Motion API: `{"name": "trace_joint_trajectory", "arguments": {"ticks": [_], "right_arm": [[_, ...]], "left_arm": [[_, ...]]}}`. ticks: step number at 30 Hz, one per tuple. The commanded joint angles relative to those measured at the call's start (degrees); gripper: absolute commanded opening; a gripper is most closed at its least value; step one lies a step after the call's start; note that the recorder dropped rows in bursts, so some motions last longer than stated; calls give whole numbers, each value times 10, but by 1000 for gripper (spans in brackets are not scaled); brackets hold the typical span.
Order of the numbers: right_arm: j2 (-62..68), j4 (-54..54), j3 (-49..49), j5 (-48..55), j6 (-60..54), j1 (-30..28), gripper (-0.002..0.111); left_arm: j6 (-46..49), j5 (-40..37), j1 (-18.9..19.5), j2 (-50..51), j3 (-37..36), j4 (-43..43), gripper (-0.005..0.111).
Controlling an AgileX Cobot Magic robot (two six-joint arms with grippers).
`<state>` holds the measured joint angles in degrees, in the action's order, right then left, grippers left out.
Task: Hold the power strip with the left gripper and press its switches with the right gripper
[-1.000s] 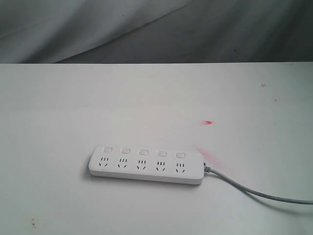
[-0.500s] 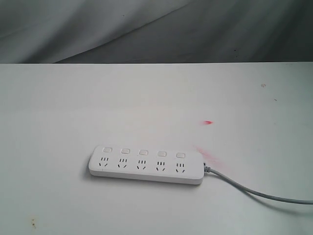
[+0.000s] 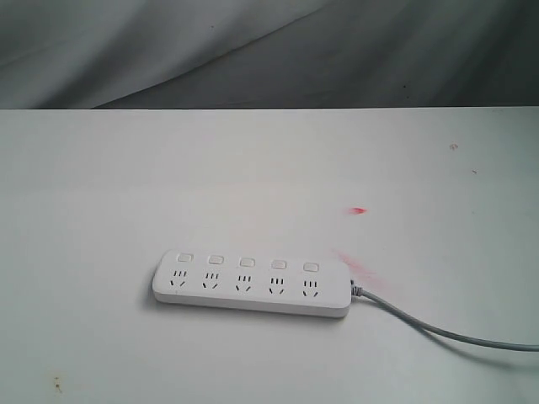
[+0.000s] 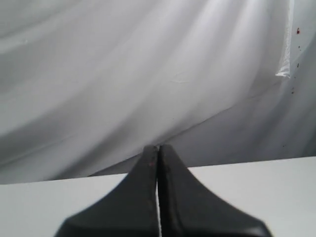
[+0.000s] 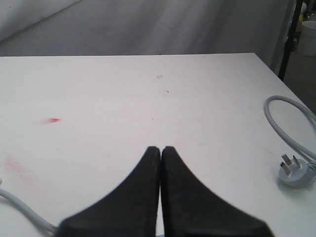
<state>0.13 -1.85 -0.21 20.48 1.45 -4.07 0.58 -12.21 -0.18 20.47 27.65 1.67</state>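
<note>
The white power strip (image 3: 251,283) lies flat on the white table, toward the front, long side running left to right. Its row of small square switches (image 3: 246,263) sits along the far edge, one above each socket. A grey cord (image 3: 438,330) leaves its right end and runs off to the right. Neither arm shows in the exterior view. My left gripper (image 4: 158,147) is shut with nothing between its tips, facing the grey backdrop above the table's far edge. The right gripper (image 5: 161,147) is shut and empty above bare table; the strip is out of both wrist views.
A small red mark (image 3: 360,210) and a faint pink smear (image 3: 354,263) lie on the table right of the strip. In the right wrist view the cord loops to a grey plug (image 5: 292,171) near the table's edge. A grey cloth backdrop (image 3: 269,50) hangs behind the table.
</note>
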Motion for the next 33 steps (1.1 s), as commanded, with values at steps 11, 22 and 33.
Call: {"name": "trace_joint_trajectory", "arguments": {"ticks": [11,22,33], "right_arm": [[-1,3,2,-9,1,-4,0],[-1,3,2,-9,1,-4,0],[-1,3,2,-9,1,-4,0]], "left_arm": [[-6,-4,-5,-198,-143,-38,0],[-1,-55,-5,-205,-188,-11,0],[-6,-43,-5,-205,-276,-12,0]]}}
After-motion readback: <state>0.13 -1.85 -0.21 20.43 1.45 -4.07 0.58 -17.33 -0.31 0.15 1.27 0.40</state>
